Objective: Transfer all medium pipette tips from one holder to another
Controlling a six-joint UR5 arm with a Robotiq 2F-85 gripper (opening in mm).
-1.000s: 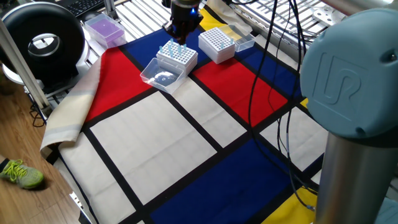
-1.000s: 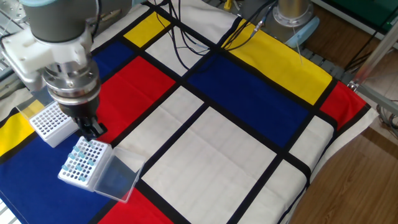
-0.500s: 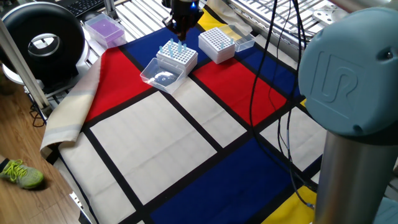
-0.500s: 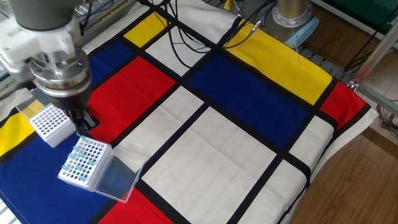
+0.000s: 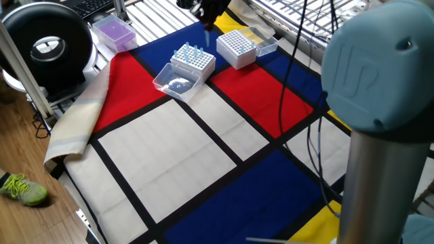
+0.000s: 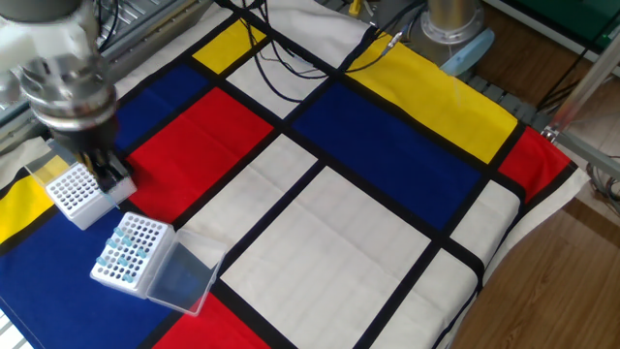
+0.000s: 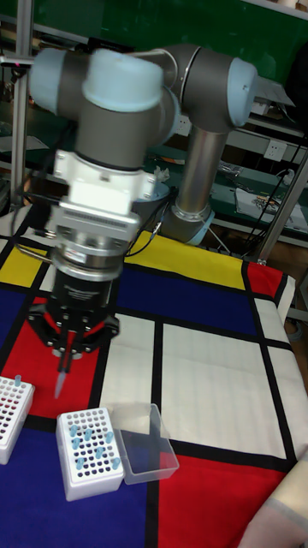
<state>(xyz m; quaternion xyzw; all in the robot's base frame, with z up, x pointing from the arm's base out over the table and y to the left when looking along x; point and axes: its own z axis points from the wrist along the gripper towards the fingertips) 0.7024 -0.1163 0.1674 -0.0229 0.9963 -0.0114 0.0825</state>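
Tall fixed view is showing the gripper (image 7: 62,372) hanging in the air with its fingers pinched tight on one pipette tip (image 7: 60,383), which is pointing down. It is floating between the two white boxes. The mostly empty holder (image 7: 88,451) with its clear lid (image 7: 147,445) open is sitting below and to one side, and the other medium pipette tips (image 7: 90,442) are standing in it. The second holder (image 7: 12,417) is waiting just beside it, with one tip poking up at its corner. I think the robot is carrying a tip across right now, and most of the job is not yet done. Next, it needs to line the tip up over an empty hole, go down slowly, and let go.
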